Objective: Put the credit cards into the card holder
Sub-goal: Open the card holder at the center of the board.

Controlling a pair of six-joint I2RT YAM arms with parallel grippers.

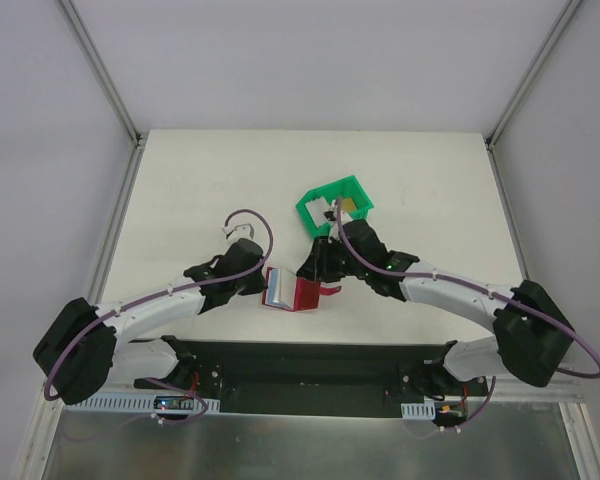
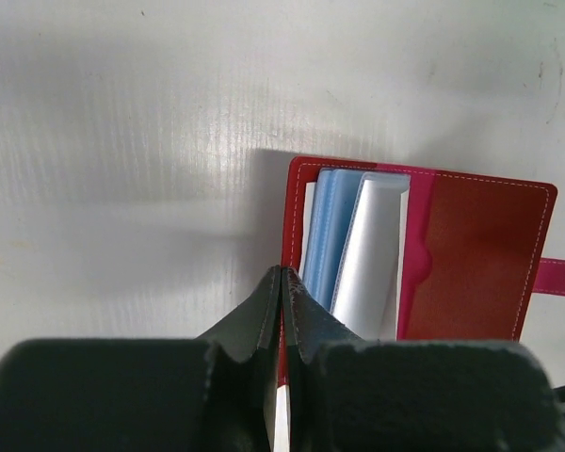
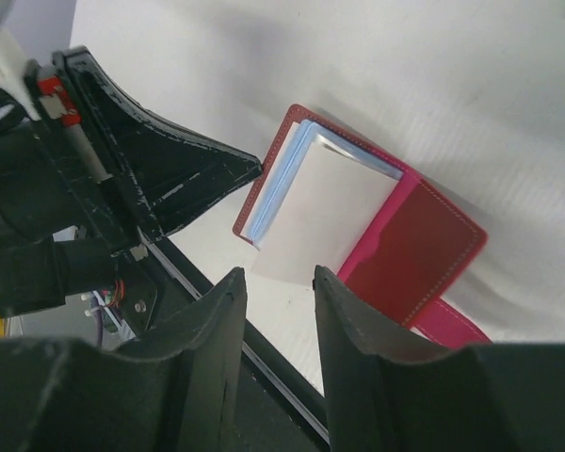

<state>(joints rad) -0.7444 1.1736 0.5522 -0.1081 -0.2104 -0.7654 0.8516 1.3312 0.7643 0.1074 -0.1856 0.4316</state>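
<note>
Left gripper [image 2: 281, 282]: fingers together, clamped on near edge of open dark red folding wallet [image 2: 471, 254] lying near arm bases. Whitish-grey flat card [image 3: 311, 221] half inside pale blue pocket. Right gripper [image 3: 278, 282]: fingers apart, nothing between. Farther: green plastic bin [image 1: 315, 200] holds golden card [image 1: 352, 205], partly hidden.

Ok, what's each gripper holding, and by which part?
The left gripper is shut on the card holder, at its pocket flap's outer edge. The right gripper has jaws apart above the card holder, holding nothing.
</note>
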